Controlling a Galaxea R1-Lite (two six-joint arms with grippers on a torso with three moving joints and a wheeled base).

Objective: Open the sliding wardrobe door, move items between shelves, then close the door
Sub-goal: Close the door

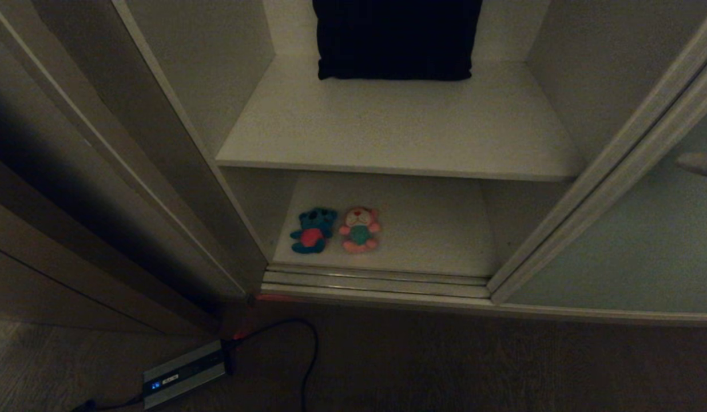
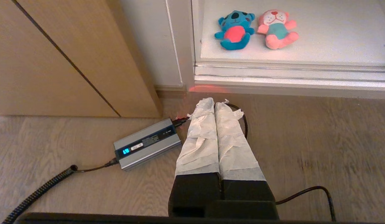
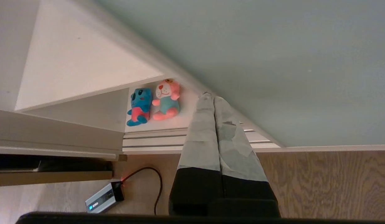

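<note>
The sliding wardrobe door (image 1: pixel 634 240), a pale grey-green panel with a cream frame strip, stands slid to the right, so the wardrobe is open. Two plush toys lie side by side on the lower shelf (image 1: pixel 433 229): a blue one with a red belly (image 1: pixel 313 230) and a pink one in a teal shirt (image 1: pixel 360 229). The upper shelf (image 1: pixel 399 131) holds only a cushion. My right gripper (image 3: pixel 211 97) is shut and empty, its taped tips close to the door's frame edge (image 3: pixel 192 84). The left gripper (image 2: pixel 215 101) is shut and empty, parked low over the floor in front of the track.
A big dark square cushion (image 1: pixel 396 37) leans at the back of the upper shelf. The ribbed metal floor track (image 1: pixel 376 281) runs along the wardrobe's foot. On the wooden floor lies a grey power brick (image 1: pixel 185 373) with black cables. Brown wooden panels (image 1: pixel 73 200) stand at left.
</note>
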